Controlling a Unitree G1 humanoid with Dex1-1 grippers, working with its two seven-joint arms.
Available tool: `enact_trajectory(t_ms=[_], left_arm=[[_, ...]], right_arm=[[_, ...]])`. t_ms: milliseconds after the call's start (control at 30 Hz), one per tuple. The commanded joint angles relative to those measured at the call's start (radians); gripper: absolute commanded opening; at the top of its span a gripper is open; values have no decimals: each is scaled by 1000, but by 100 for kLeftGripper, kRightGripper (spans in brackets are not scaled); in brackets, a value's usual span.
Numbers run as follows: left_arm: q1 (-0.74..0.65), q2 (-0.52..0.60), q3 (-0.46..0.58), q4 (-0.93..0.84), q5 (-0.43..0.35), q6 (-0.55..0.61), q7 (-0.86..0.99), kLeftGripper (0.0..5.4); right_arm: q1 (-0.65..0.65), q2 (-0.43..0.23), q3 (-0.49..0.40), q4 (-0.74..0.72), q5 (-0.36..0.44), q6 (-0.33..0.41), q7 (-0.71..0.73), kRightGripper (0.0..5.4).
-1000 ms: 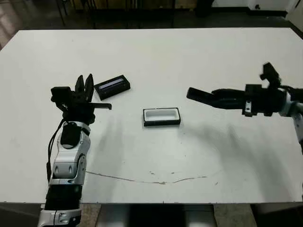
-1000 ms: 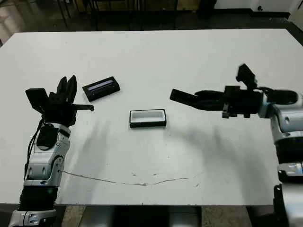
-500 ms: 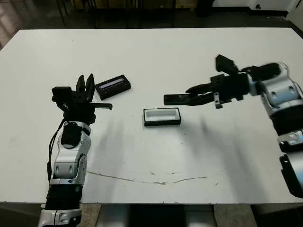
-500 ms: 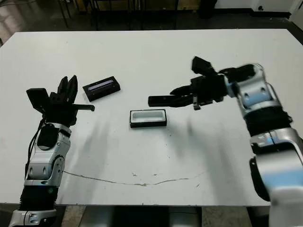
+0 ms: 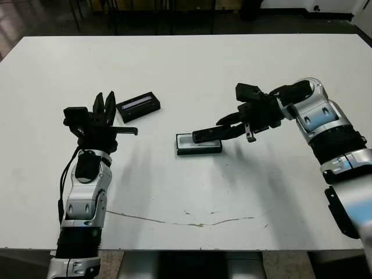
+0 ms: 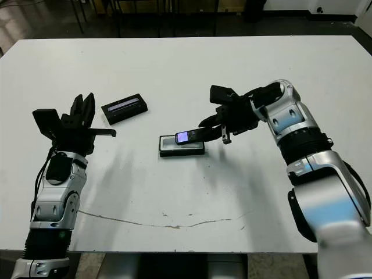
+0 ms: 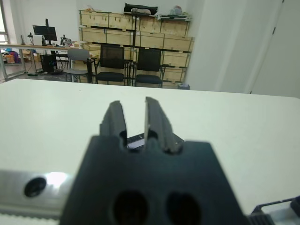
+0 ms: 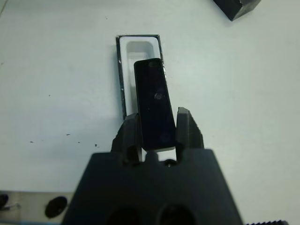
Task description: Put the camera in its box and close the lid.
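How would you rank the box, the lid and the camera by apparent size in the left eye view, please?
1. The box and the lid look about alike, too close to rank.
2. The camera, held over the box by the right tool, looks smallest.

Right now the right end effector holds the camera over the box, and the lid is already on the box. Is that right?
Not quite. The right end effector does hold the camera over the box, but the lid is not on the box. In the left eye view it lies apart on the table, near the left end effector; the right wrist view shows the white lining uncovered.
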State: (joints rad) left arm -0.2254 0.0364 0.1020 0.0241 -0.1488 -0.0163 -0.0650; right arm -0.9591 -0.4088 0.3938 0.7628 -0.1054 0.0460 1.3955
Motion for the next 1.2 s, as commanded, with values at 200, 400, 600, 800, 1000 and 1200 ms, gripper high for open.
enact_trajectory(t_ms=[200, 400, 600, 800, 1000, 1200], left_arm=[[26, 0, 0, 14, 5, 2, 2, 0], [27, -1, -6, 16, 12, -6, 7, 0], [29, -6, -10, 13, 18, -5, 20, 0], [33, -3, -13, 11, 22, -7, 22, 0], [32, -2, -9, 22, 17, -18, 14, 0], [36, -3, -10, 16, 19, -14, 18, 0]], right_arm=[[-15, 17, 9, 34, -36, -25, -21, 37], [-18, 35, 13, 32, -39, -10, -17, 37], [-31, 61, 25, 37, -36, 29, 23, 37], [-27, 63, 42, -11, -42, 48, 43, 37], [-27, 59, 58, -40, -56, 71, 45, 37], [-27, 60, 69, -36, -76, 58, 29, 37]])
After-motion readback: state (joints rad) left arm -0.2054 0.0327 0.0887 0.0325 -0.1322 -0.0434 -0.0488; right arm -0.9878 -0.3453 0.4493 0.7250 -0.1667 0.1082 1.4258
